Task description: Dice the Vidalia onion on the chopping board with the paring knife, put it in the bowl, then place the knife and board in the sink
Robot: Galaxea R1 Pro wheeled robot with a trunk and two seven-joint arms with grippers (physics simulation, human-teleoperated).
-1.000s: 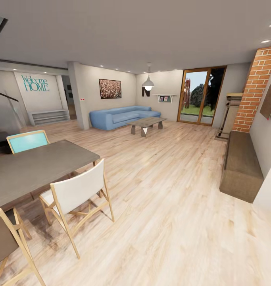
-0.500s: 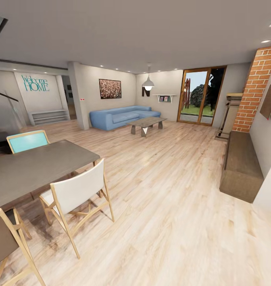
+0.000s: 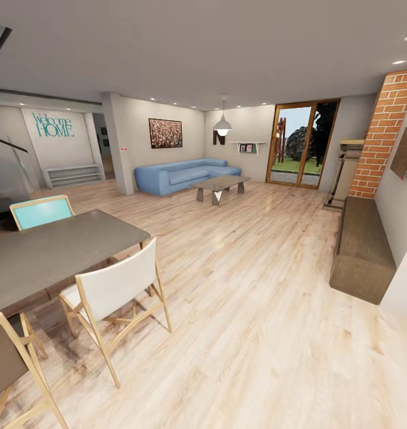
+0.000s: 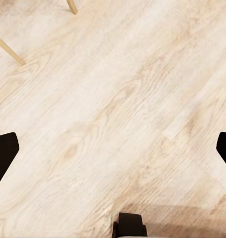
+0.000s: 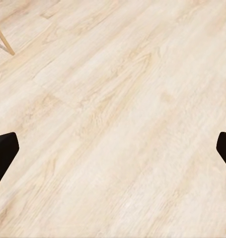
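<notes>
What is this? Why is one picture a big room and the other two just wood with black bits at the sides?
These come from a wheeled robot with two arms, inside a computer-made house. The big picture is from a camera on its head. It sees a living room: a blue sofa, a low coffee table, a grey dining table with a white chair and a turquoise chair, and a glass door to the garden.

The other two cameras sit on its arms, looking down at the wooden floor. The black bits are fingers of the left gripper and right gripper. Both are spread wide open, holding nothing.

The robot has to chop an onion in the kitchen, so it seems to be on its way.
</notes>
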